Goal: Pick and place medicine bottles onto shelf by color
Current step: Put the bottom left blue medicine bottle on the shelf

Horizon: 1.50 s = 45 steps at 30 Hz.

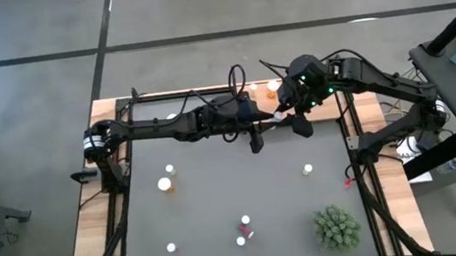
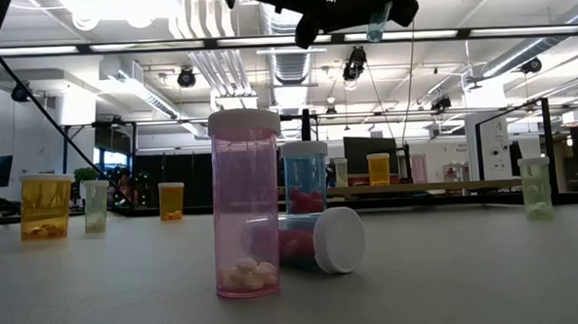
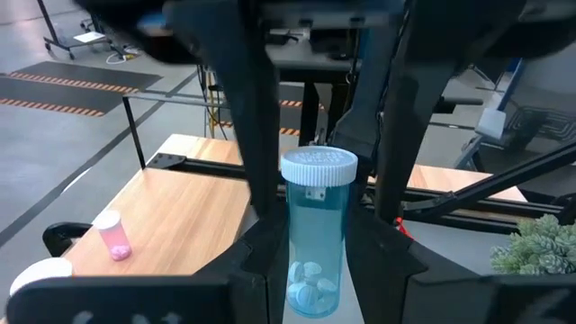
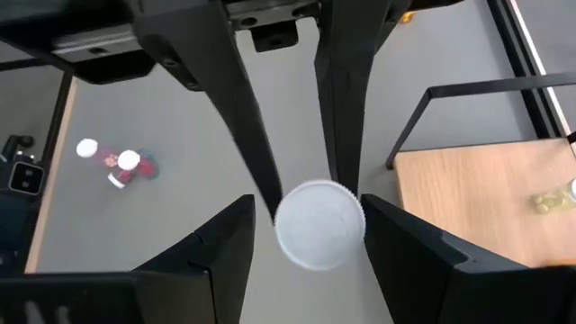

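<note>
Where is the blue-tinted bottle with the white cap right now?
The blue bottle is off the mat, gripped between the left gripper and right gripper where they meet in the high view, just in front of the shelf.

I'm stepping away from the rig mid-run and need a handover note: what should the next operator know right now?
Left gripper: shut on the blue bottle, held upright in the air over the far side of the mat.
Right gripper: at the same bottle, around its white cap.
Done: a pink bottle stands on the shelf.
Left: place the blue bottle, then sort the loose bottles scattered across the mat.
</note>
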Each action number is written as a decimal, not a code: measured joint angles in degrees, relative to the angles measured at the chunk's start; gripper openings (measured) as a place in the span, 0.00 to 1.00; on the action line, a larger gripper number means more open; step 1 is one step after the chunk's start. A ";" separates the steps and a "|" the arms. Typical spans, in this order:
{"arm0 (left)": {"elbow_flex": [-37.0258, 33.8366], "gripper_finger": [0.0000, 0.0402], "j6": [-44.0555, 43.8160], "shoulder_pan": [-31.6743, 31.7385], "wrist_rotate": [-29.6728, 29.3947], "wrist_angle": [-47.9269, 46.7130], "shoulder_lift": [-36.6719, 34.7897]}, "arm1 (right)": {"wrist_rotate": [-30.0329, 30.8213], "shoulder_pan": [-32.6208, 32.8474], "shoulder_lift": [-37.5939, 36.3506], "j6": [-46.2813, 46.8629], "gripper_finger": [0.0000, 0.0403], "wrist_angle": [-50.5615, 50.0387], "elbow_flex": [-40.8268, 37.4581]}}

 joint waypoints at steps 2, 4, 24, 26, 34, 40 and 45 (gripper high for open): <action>0.00 0.20 0.00 0.00 0.00 0.00 -0.02 | 0.00 0.00 0.28 -0.20 0.47 0.03 -0.02; 0.00 0.20 0.00 0.00 0.00 -0.13 -0.02 | 0.00 0.00 0.46 -0.61 0.46 0.07 -0.02; 0.00 0.21 -0.40 0.11 0.02 0.14 -0.02 | -0.02 -0.02 0.29 -1.73 0.34 -1.26 0.17; 0.00 0.22 -0.44 0.11 0.02 0.28 -0.02 | -0.02 -0.02 0.29 -1.75 0.34 -1.33 0.20; 0.00 0.33 -2.68 0.11 -0.22 -0.14 -0.02 | 0.00 -0.15 0.04 -2.78 0.34 -2.92 0.20; -0.08 0.34 -4.96 0.15 -0.38 -0.41 -0.02 | 0.22 -0.17 -0.28 -4.02 0.32 -4.04 0.20; -0.09 0.34 -4.94 0.04 -1.46 0.02 -0.02 | 0.29 -0.17 -0.28 -4.68 0.25 -3.74 0.20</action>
